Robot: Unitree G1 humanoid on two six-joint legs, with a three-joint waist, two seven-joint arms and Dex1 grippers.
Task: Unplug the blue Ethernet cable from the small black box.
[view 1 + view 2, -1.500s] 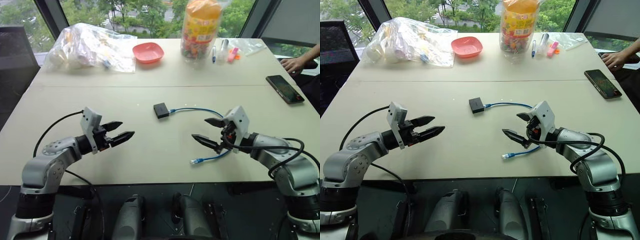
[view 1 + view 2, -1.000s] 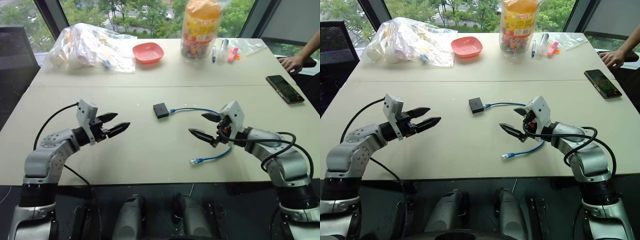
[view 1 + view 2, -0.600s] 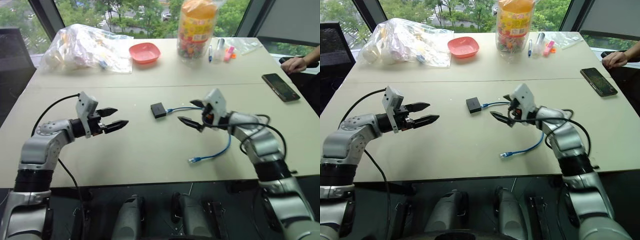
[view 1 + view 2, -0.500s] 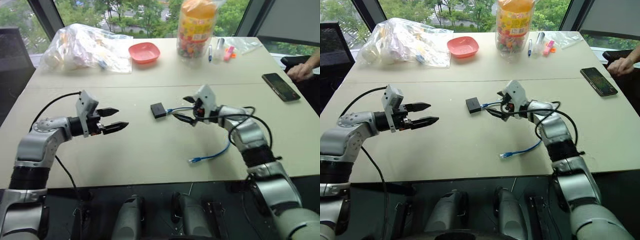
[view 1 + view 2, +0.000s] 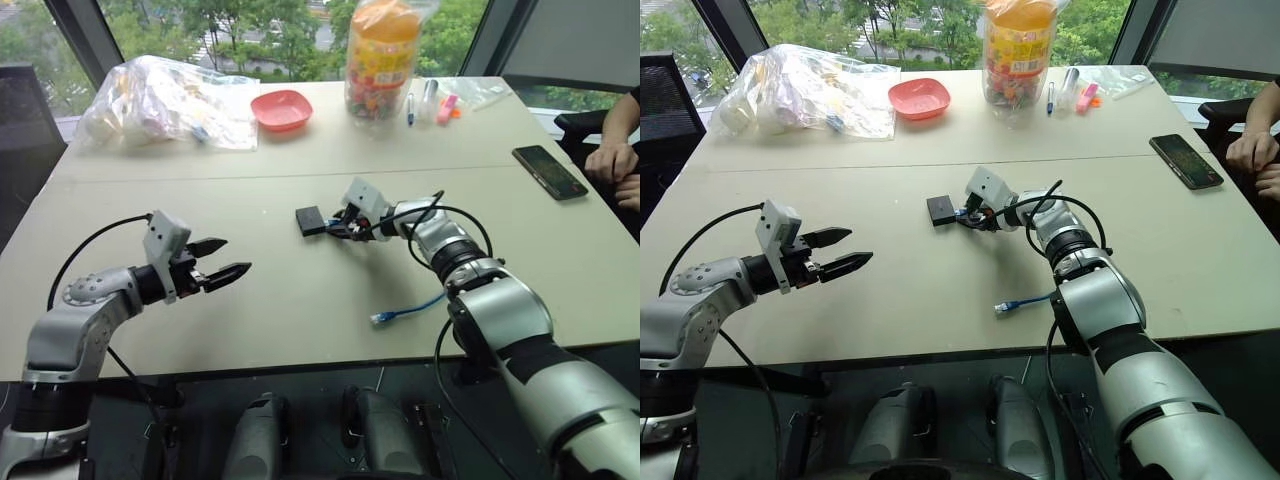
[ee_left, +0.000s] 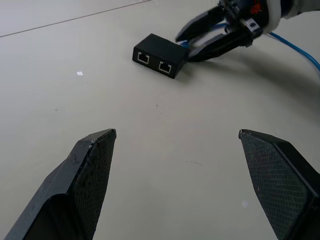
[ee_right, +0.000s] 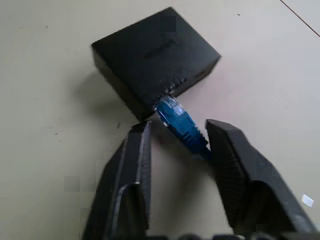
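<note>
While the left claw (image 5: 222, 273) hangs wide open over bare worktop (image 5: 300, 300) nr the front edge, holding nothing, the cable's loose end w/ its clear plug (image 5: 381, 318) lies on the surface at front right, just beside the right forearm.

Mid-worktop: right claw (image 7: 175, 145) sits low at the box (image 5: 311, 220), on its right side. Fingers (image 7: 135, 165) straddle the blue cable (image 7: 181, 125) right behind its plug, w/ a narrow gap left between them; one finger looks to touch the cable, the other stands a bit off, so can't tell if the grip is firm yet. Plug is seated in the box's edge port, so cable not yet out. Box lies flat; left wrist view shows 2 more ports on its other edge (image 6: 159, 55), facing the left claw. From the plug the cable runs back under the right arm and comes out again toward the loose end.

Farther back, past the seam in the worktop: red bowl (image 5: 281, 109), clear plastic bag of stuff (image 5: 165, 95) at far left, tall jar of sweets (image 5: 378, 60), pens and a pink marker (image 5: 442, 103) beside it. Phone (image 5: 546, 171) lies at far right, w/ a person's hand (image 5: 612, 160) just beyond it at the edge.
</note>
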